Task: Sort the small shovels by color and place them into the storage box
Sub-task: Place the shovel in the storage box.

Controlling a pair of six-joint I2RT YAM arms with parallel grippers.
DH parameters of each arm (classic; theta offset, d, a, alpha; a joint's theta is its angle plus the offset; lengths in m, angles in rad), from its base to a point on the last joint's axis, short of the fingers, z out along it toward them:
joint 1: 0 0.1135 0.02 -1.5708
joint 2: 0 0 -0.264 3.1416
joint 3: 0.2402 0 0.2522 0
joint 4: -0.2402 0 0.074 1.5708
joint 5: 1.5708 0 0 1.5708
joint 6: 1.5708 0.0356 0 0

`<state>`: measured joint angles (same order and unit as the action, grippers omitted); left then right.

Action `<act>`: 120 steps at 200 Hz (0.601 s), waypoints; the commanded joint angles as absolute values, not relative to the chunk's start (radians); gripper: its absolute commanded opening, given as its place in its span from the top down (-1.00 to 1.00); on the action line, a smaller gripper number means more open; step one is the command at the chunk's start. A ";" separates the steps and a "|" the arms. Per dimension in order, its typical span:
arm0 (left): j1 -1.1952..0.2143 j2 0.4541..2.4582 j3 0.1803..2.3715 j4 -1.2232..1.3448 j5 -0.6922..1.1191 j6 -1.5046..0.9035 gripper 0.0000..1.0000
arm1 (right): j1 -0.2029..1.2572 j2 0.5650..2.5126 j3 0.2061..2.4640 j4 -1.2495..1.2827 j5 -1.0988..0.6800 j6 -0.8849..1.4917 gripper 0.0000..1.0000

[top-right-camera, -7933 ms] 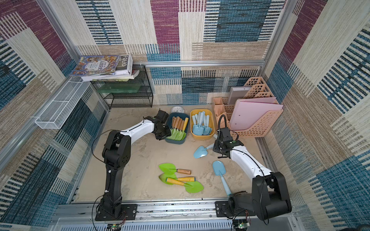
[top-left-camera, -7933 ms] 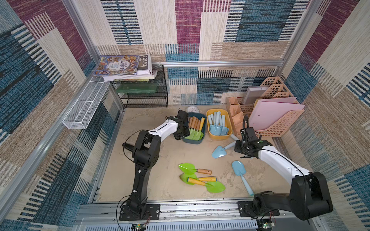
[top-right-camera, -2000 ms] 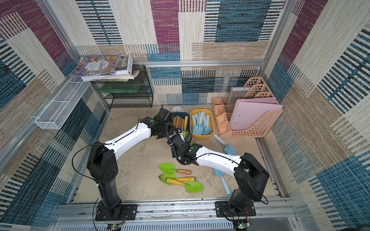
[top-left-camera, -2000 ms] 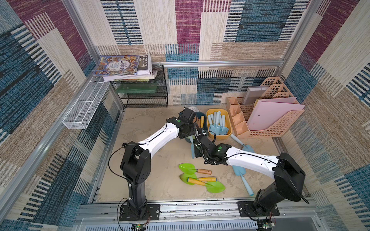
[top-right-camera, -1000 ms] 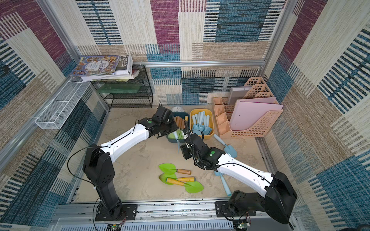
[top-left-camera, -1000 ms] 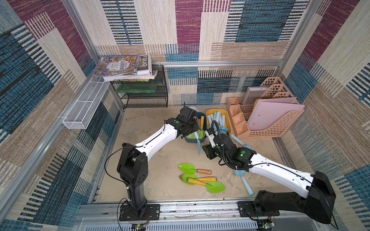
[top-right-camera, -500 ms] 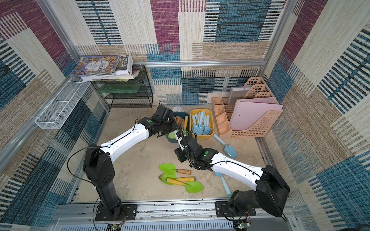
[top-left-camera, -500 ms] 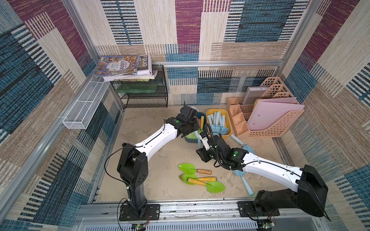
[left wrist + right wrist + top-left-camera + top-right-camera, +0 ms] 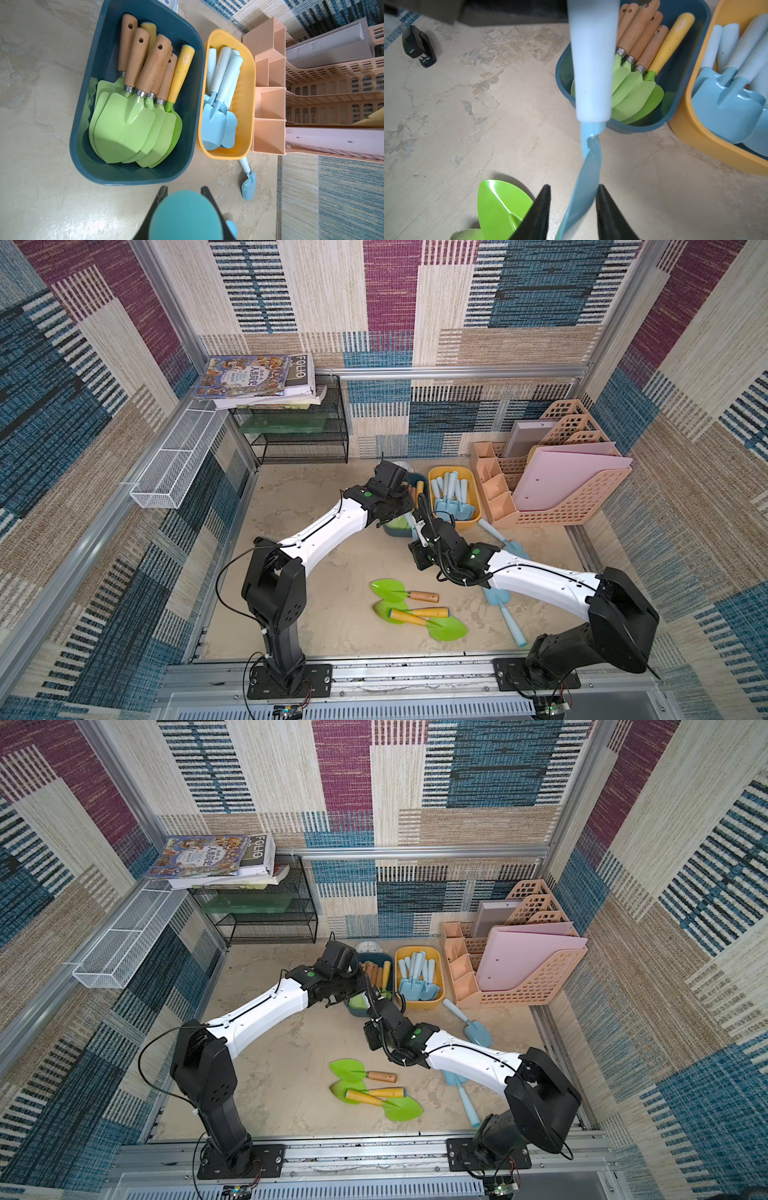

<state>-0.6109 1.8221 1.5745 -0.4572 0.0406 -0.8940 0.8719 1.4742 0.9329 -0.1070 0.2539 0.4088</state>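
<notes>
Left gripper: your left gripper (image 9: 184, 188) is clamped on the handle end of the held blue shovel (image 9: 591, 62), just in front of the dark blue bin (image 9: 87, 104).
Right gripper: your right gripper (image 9: 573, 186) has its jaws on either side of that shovel's blade. One finger looks to touch it and a strip of table shows by the other, so you cannot tell whether it grips.
Held blue shovel: it spans the gap between your two grippers, handle toward the left one, blade toward the right one.
Dark blue bin: it holds the sorted green shovels (image 9: 124, 128), blades overlapping, most with wood handles and at least one yellow.
Yellow bin: the yellow bin (image 9: 246, 99) stands just beside the dark blue one and holds the sorted blue shovels (image 9: 214, 124).
Loose green: three loose green shovels (image 9: 390, 591) lie close together on the table (image 9: 332, 572), toward the arm bases.
Loose blue: one loose blue shovel (image 9: 492, 531) lies by the yellow bin and the peach organizer (image 9: 573, 506). Another loose blue shovel (image 9: 509, 620) lies partly under your right arm.
</notes>
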 commanded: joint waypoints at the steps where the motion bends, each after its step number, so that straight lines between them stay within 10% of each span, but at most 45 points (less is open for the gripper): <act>1: -0.611 1.809 1.575 -0.449 0.037 -0.886 1.00 | 0.866 1.477 0.933 -0.096 0.282 0.424 0.64; 46: -0.612 1.813 1.575 -0.453 0.018 -0.882 1.00 | 0.861 1.468 0.937 -0.124 0.262 0.405 1.00; 87: -0.611 1.806 1.558 -0.411 0.044 -0.871 -0.08 | 0.834 1.469 0.937 -0.140 0.200 0.414 1.00; 120: -0.607 1.767 1.532 -0.379 0.010 -0.823 -0.38 | 0.787 1.477 0.934 -0.145 0.156 0.425 1.00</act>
